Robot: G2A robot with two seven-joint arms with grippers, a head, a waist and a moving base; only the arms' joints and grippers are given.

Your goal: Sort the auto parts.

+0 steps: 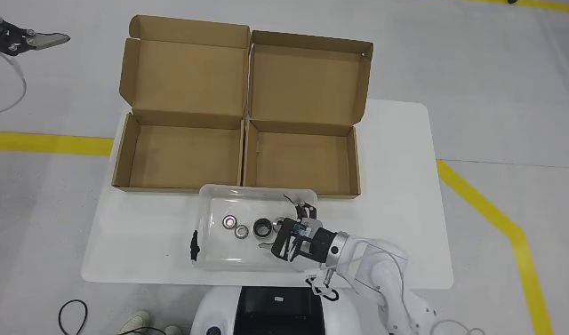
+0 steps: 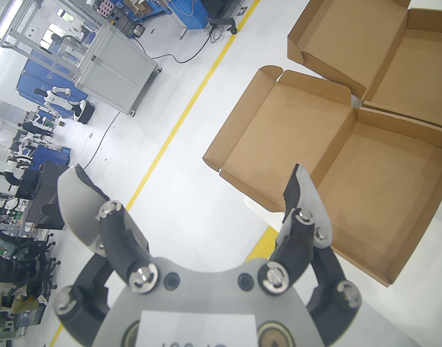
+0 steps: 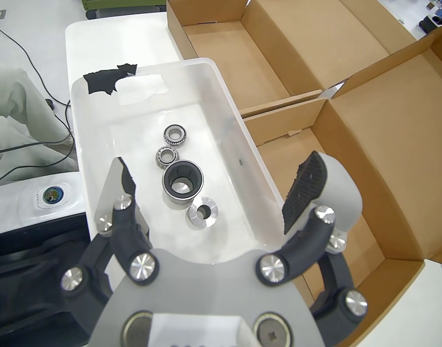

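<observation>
- The right claw [image 3: 217, 167] hangs jaws wide apart over the 3 o'clock end of the clear bin. The left claw [image 2: 186, 173], also spread, is held out by the left box.
- The white table [image 1: 400, 157] carries it all.
- The left box [image 1: 182, 157] and right box [image 1: 302, 164], both open cardboard, touch side by side at 12 o'clock of the bin.
- The clear bin [image 1: 213, 197] sits at the table's 6 o'clock edge.
- Inside it, in a row: silver ring, large bearing [image 3: 182, 182], small bearing [image 3: 167, 155], second small bearing [image 3: 174, 135].
</observation>
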